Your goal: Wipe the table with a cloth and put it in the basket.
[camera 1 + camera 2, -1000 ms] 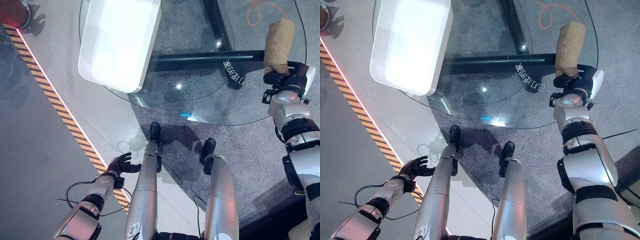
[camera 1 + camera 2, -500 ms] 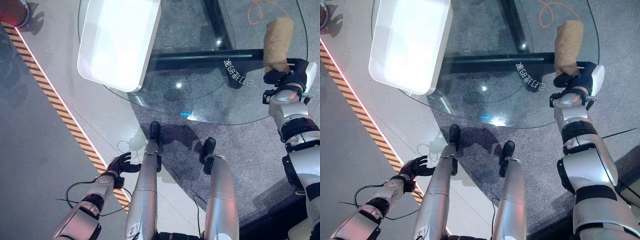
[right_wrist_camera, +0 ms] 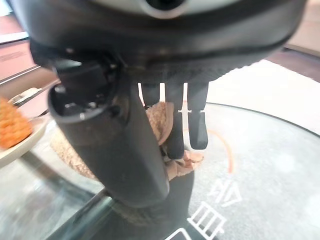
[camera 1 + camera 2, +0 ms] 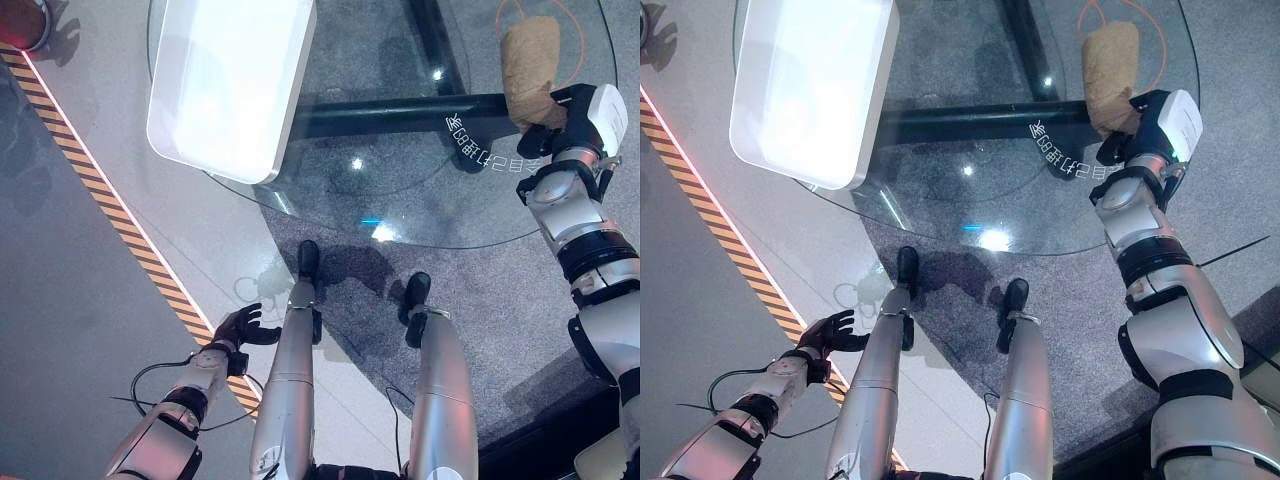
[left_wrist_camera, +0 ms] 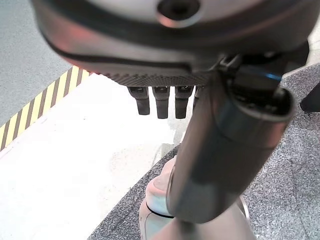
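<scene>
- The cloth (image 4: pixel 531 70) was a brown, rolled-up bundle. It lay on the round glass counter (image 4: pixel 400 190), near the counter's right edge.
- The right robot hand (image 4: pixel 572 112) was touching the near end of the cloth. In the right wrist view its fingers (image 3: pixel 185 115) came down straight onto the cloth (image 3: pixel 165 145), and the thumb stood beside them. They were closed on it. So the right robot hand was holding the cloth.
- That looked like the wiping part of the job. I think the wiping was under way but not finished. I could not tell how much of the glass was wiped, because no wet marks or dirt showed on it.
- The white basket (image 4: pixel 230 85) sat on the far left side of the counter, well apart from the cloth. Nothing showed inside it.
- So the cloth was not in the basket yet. The robot had yet to carry the cloth across the counter and drop it in.
- The left robot hand (image 4: pixel 243 327) hung low by the robot's side, over the floor near a yellow and black striped line (image 4: pixel 110 215). Its fingers (image 5: pixel 159 102) were loose and apart, and it held nothing.
</scene>
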